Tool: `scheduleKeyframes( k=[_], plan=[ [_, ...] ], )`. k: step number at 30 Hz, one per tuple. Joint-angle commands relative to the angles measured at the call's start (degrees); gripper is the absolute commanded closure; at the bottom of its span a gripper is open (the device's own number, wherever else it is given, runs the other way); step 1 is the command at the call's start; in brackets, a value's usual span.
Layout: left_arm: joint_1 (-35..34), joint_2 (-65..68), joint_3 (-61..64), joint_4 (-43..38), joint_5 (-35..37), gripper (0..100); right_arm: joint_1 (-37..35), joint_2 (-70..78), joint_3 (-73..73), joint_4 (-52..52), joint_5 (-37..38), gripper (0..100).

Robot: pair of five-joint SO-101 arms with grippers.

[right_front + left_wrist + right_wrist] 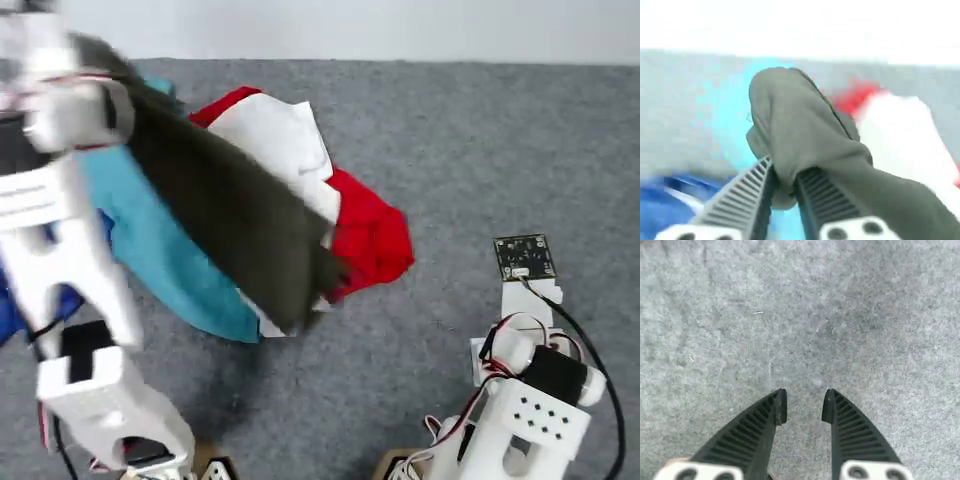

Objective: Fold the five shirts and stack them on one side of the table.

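Grey carpet [480,130], L jaws clamp dark shirt [230,220] hanging taut, R jaws apart

A tabletop [480,150] covered in grey, matt, felt-like fabric with a rough, fuzzy nap. The shirts are all soft, matt, creased cloth: a dark grey shirt [230,220] that looks like a thicker knit, a teal shirt [160,250], a red shirt [370,235], a white shirt [275,135] and a blue shirt [670,200]. The left arm [70,260] and right arm [530,410] are smooth white plastic. The left end effector [785,170] and right end effector [805,395] are black, matt plastic with ribbed inner faces, on white plastic bases.
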Motion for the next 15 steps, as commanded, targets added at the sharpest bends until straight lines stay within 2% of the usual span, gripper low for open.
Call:
scheduleKeyframes(
  k=[1,5,8,12,15],
  plan=[
    [-15.47,-3.25,-4.97,-8.35,-5.19,99,0.48,0.22,-0.18,-0.57,-0.09,86.1],
    [-26.29,-3.25,-4.62,-12.92,-5.27,99,0.48,0.22,-0.18,-0.57,-0.09,86.1],
    [-31.30,-3.25,-4.53,-13.54,-5.10,99,0.40,0.40,-0.18,-0.57,-0.09,86.1],
    [-30.77,-3.16,-1.45,-6.15,-5.19,99,0.31,0.48,-0.09,-0.66,-0.09,86.1],
    [-29.63,-3.16,4.44,-5.36,-5.10,99,0.31,0.48,-0.09,-0.66,-0.09,86.1]
  ],
)
